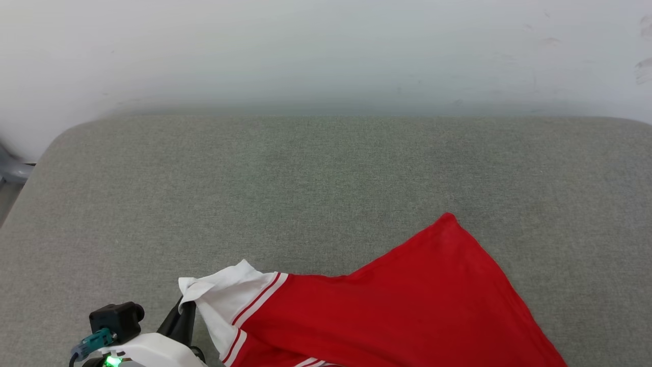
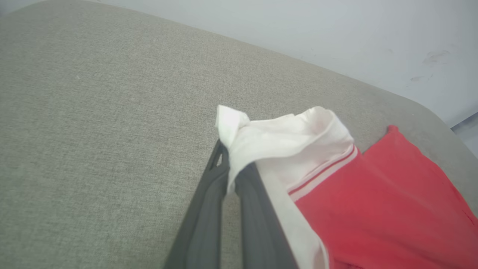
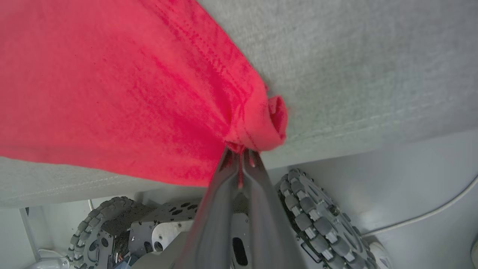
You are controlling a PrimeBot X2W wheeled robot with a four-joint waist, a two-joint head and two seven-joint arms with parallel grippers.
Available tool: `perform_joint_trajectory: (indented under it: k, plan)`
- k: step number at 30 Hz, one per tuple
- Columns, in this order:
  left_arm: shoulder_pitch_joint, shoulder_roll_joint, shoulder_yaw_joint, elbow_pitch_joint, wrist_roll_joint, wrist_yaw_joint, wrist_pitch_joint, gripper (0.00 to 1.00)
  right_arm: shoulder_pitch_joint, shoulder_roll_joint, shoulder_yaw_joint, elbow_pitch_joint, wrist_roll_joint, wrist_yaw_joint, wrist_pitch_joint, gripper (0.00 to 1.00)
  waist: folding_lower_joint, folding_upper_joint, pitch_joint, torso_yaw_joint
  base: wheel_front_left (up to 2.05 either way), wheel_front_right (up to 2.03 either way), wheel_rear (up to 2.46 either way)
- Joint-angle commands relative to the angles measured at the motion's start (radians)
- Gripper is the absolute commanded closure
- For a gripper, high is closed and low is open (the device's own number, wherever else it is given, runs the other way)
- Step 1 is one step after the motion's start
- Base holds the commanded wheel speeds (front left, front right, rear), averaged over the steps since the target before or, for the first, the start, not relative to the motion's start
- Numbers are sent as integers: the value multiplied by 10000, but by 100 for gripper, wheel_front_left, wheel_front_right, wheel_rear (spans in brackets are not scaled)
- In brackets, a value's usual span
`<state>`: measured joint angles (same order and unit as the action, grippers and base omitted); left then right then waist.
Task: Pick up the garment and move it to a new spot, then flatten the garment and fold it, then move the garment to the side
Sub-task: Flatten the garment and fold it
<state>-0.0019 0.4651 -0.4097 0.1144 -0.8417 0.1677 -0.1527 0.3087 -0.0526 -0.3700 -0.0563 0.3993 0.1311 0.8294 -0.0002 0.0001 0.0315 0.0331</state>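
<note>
Grey woven upholstery (image 1: 326,178) is spreading across the whole work area, with a pale wall (image 1: 326,51) rising behind its far edge. The garment (image 1: 407,306), a red jersey T-shirt, is lying near the front of this padded surface, right of centre in the head view. One red corner is pointing toward the wall. In the right wrist view the cloth is running out over the front seam of the cushion. The robot's own studded wheels (image 3: 317,216) are showing below that edge.

The white sleeve (image 2: 283,149), trimmed in red and white stripes, is stretching toward the left gripper (image 2: 232,168). That claw is pressed together and pinching a bunched tip of the sleeve. The right gripper (image 3: 240,155) is likewise clamped tight, pinching a rolled red corner of the garment just off the cushion's front edge.

Both holds are looking small, each taking only a twist of cloth. A sharp pull could be working either bunch free, more likely the thin sleeve tip, and the shirt would drop crooked. If the arms are lifting unevenly, the body could be twisting instead of spreading flat. The far corner may be dragging on the rough weave and folding under. Any slack hanging over the front edge risks catching on the wheels.
</note>
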Motion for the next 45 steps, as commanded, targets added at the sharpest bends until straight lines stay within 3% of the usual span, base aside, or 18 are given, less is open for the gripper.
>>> perform_joint_trajectory:
  k: [1, 2, 3, 12, 15, 18, 23, 29, 33, 37, 45]
  plan:
    - [60, 58, 17, -38, 15, 53, 12, 100, 190, 28, 104, 195, 213, -7, -286, 90, 2, -1, -4, -15, 0, 0, 0]
    - [57, 61, 15, -56, 21, 72, 19, 100, 222, 17, 147, 339, 359, -7, -652, 64, 2, -1, -9, -23, 0, 0, 0]
    - [61, 70, 9, -72, 25, 85, 26, 100, 237, 11, 225, 472, 520, -7, -1048, 0, 2, -1, -15, -32, 0, 0, 0]
    - [-219, 116, -114, -228, 133, 55, 113, 100, -850, 19, 676, 505, 312, -7, -5557, 0, 2, -1, 159, 88, 0, 0, 0]
    - [-387, 90, -137, -314, 134, -11, 110, 100, -1607, 17, 856, 522, -113, -7, -6622, 0, 2, -1, 391, 183, 0, 0, 0]
    - [-605, 61, -143, -392, 186, -81, 30, 100, -2442, -12, 1116, 887, -583, -7, -6885, 0, 2, -1, 654, 298, 0, 0, 0]
    - [-1072, -44, -196, -476, 269, -252, -56, 100, -4096, -457, 1558, 1589, -752, -7, -5585, 0, 2, -1, 1201, 589, 0, 0, 0]
    - [-1580, -204, -188, -438, 291, -452, -248, 100, -5980, -1184, 2113, 2025, -855, -7, -1997, 0, 2, -1, 1812, 938, 0, 0, 0]
    - [-1897, -308, -249, -421, 295, -606, -327, 100, -6951, -1614, 2692, 2074, -1015, -7, -198, 0, 2, -1, 2228, 1181, 0, 0, 0]
    - [-2207, -426, -276, -367, 298, -749, -394, 100, -7624, -1927, 3362, 2343, -1111, -7, 718, 0, 2, -1, 2683, 1369, 0, 0, 0]
    - [-2529, -626, -340, 3, 215, -1002, -556, 100, -7744, -2178, 4472, 3783, -741, -4, 1468, 0, 2, -1, 3124, 1559, 0, 0, 0]
